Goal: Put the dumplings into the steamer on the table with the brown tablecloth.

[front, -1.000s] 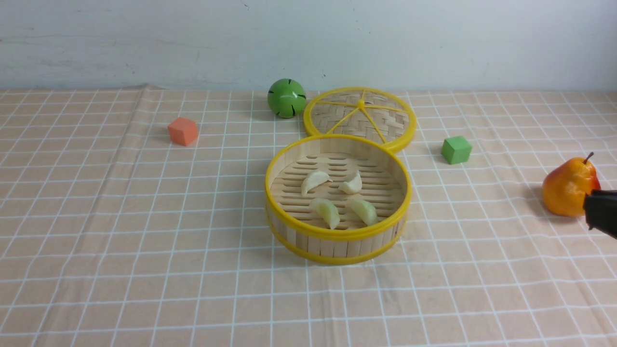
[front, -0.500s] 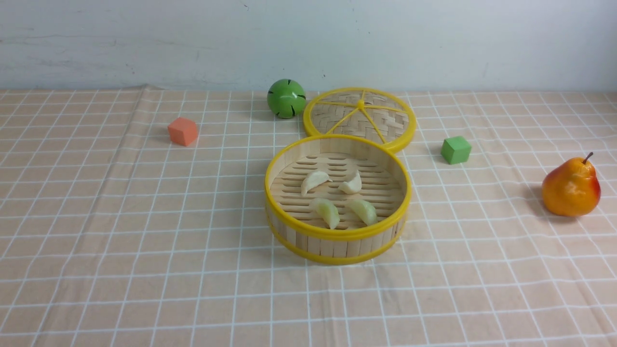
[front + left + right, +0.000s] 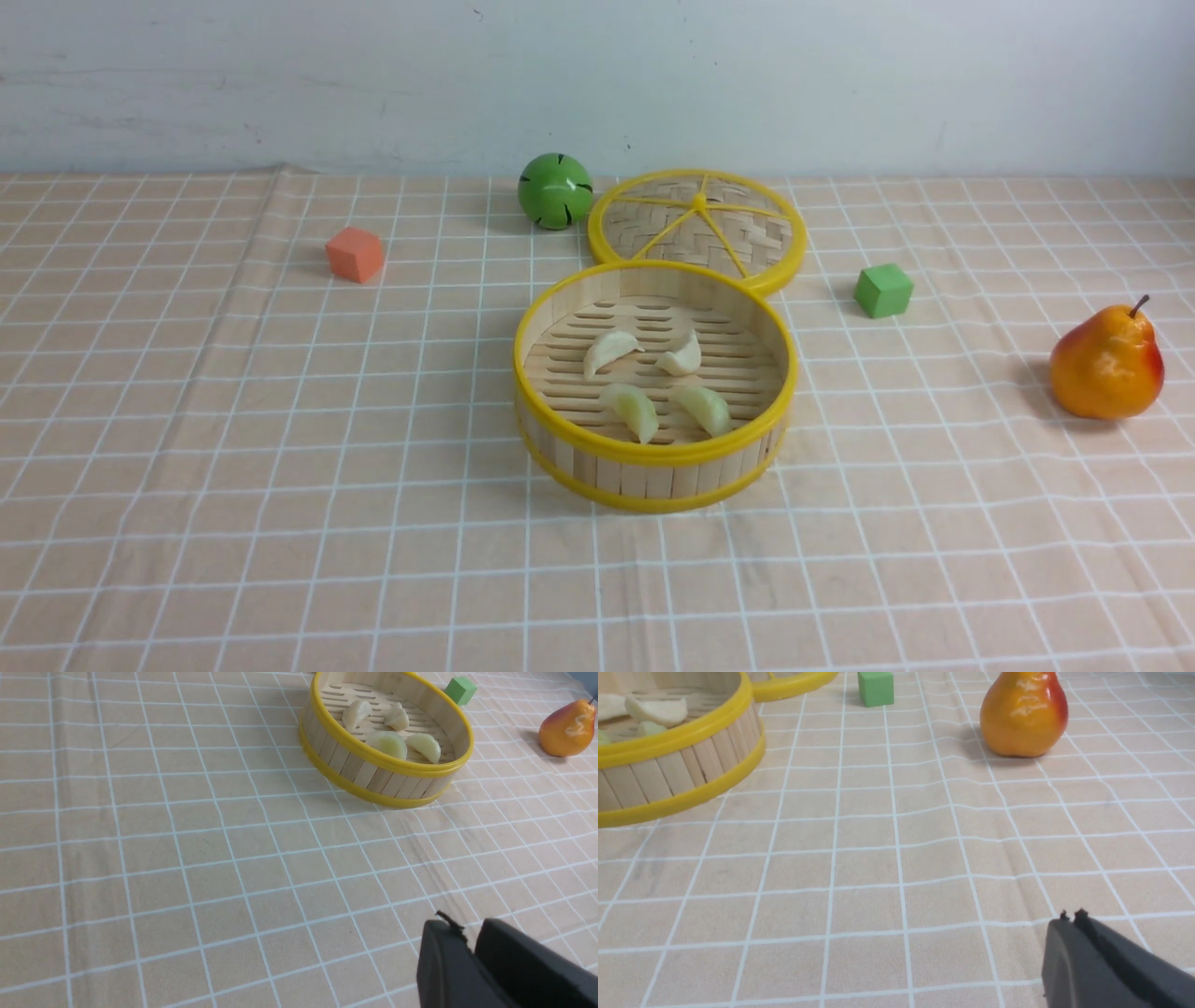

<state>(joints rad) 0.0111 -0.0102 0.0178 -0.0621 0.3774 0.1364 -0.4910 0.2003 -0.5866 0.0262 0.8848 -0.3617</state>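
The steamer [image 3: 653, 476] stands mid-table on the brown tablecloth [image 3: 280, 420]. Inside it lie two cream-white dumplings [image 3: 609, 351] [image 3: 681, 356] and two pale green dumplings [image 3: 633, 411] [image 3: 705, 409]. Neither gripper shows in the front view. In the left wrist view my left gripper [image 3: 469, 931] is slightly open and empty, low over the cloth, well short of the steamer [image 3: 373, 777]. In the right wrist view my right gripper [image 3: 1070, 919] is shut and empty over the cloth, away from the steamer [image 3: 668, 774], where a cream dumpling [image 3: 656, 710] shows.
The flat woven lid [image 3: 698, 229] lies just behind the steamer, with a green ball [image 3: 555, 190] beside it. An orange cube [image 3: 355, 254] sits at the back left, a green cube [image 3: 883, 290] at the right, and a pear [image 3: 1106, 364] at the far right.
A second ago my right gripper's black tip showed at the right edge in front of the pear; it has drawn back out of the front view. The dumplings and steamer have not moved.
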